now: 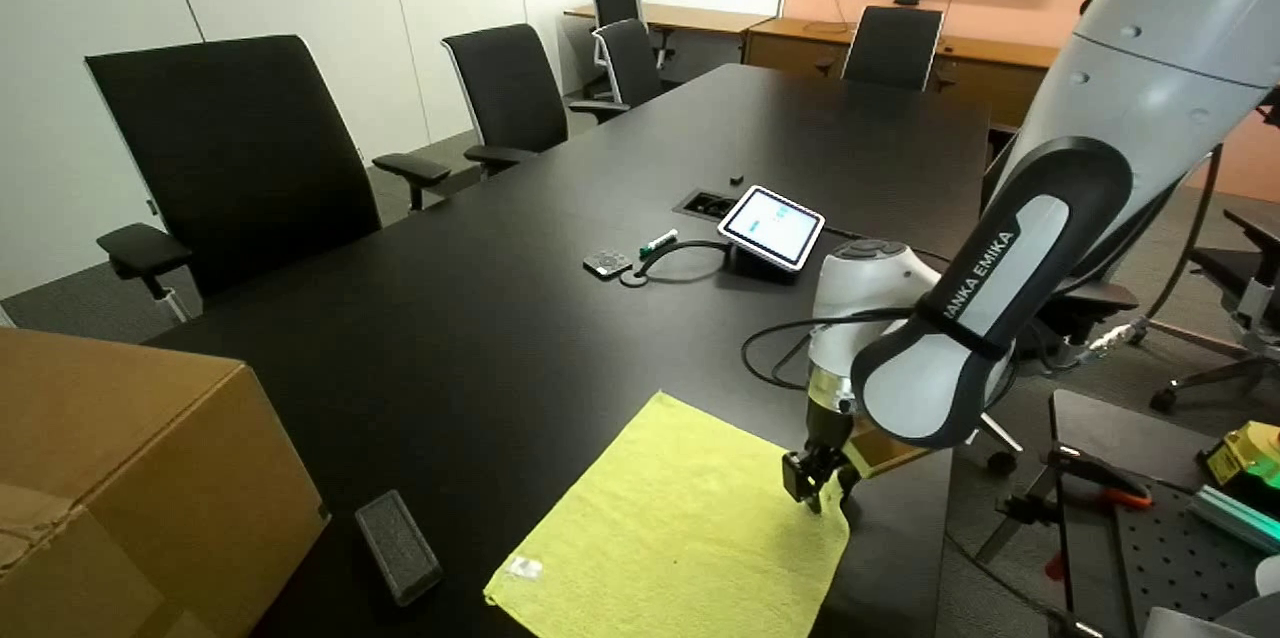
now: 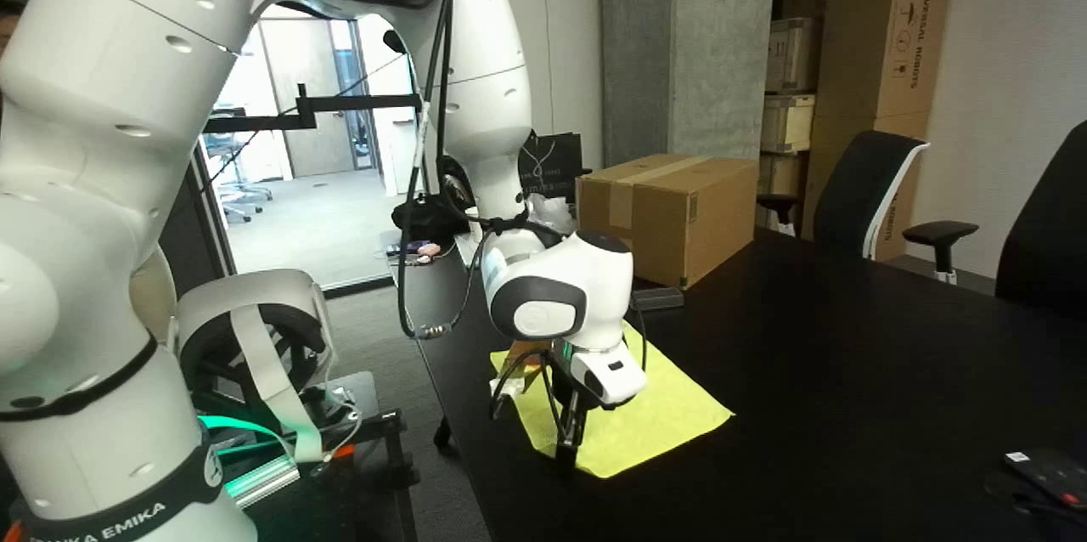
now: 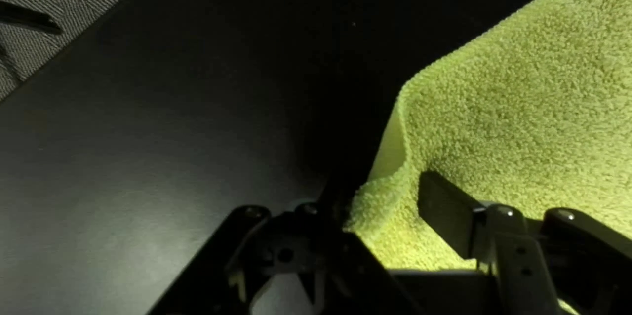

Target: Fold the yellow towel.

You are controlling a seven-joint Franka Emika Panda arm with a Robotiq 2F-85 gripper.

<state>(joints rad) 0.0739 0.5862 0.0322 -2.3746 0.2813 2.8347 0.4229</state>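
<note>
Roughly parallel; towel (image 3: pixel 523 117), table edge (image 3: pixel 86 34)

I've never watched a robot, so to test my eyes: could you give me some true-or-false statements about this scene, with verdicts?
1. The fingers stand apart, with an edge of the yellow towel between them. True.
2. The yellow towel is folded up. False: it lies mostly spread out on the table.
3. The small screen is lit. True.
4. The small screen lies on the yellow towel. False: it stands on the table, apart from the yellow towel.
5. The cardboard box stands on the table. True.
</note>
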